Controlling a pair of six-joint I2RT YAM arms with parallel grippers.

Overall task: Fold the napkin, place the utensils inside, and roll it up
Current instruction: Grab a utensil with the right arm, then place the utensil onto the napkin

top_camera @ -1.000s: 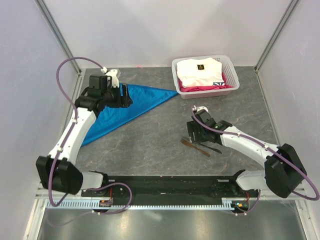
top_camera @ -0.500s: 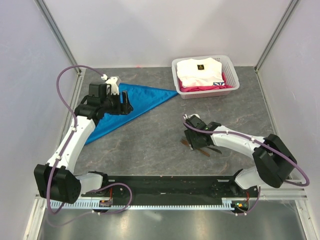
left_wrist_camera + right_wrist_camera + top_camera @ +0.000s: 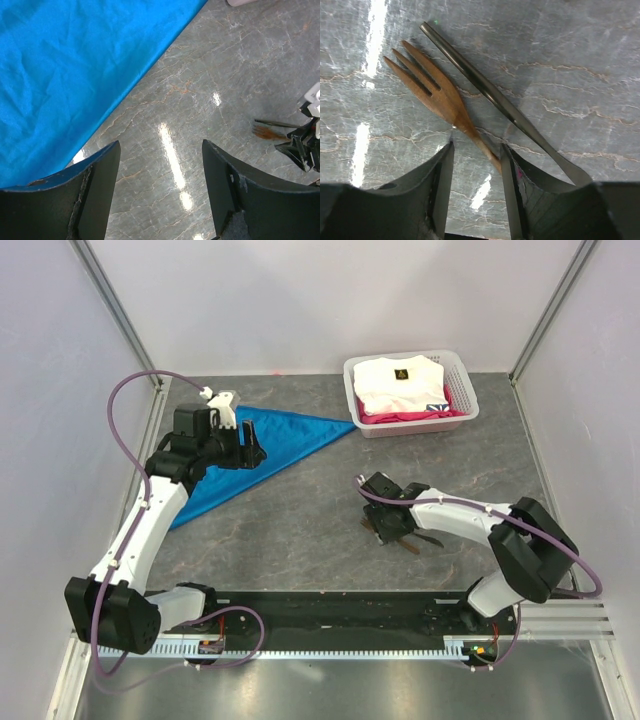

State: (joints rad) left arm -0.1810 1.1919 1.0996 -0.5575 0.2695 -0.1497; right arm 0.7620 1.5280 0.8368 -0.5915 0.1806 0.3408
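The blue napkin (image 3: 285,435) lies folded into a triangle at the back left, and fills the upper left of the left wrist view (image 3: 60,75). My left gripper (image 3: 252,448) hovers over its long folded edge, open (image 3: 160,145) with nothing between the fingers. The utensils lie side by side on the table: a brown fork (image 3: 440,95) and a dark metallic piece (image 3: 495,97), mostly under my right arm from above (image 3: 412,544). My right gripper (image 3: 388,528) is down over them, jaws narrowed but still apart (image 3: 476,147), straddling the fork's handle, which touches the right finger.
A white basket (image 3: 415,426) holding folded white and pink clothes (image 3: 400,380) stands at the back right. Grey marble tabletop (image 3: 300,520) separates the napkin from the utensils. Enclosure walls rise on the left, right and back.
My right gripper has moved down onto the utensils, and its jaws have narrowed around the fork's handle. The left gripper drifted slightly toward the front over the napkin, still open.
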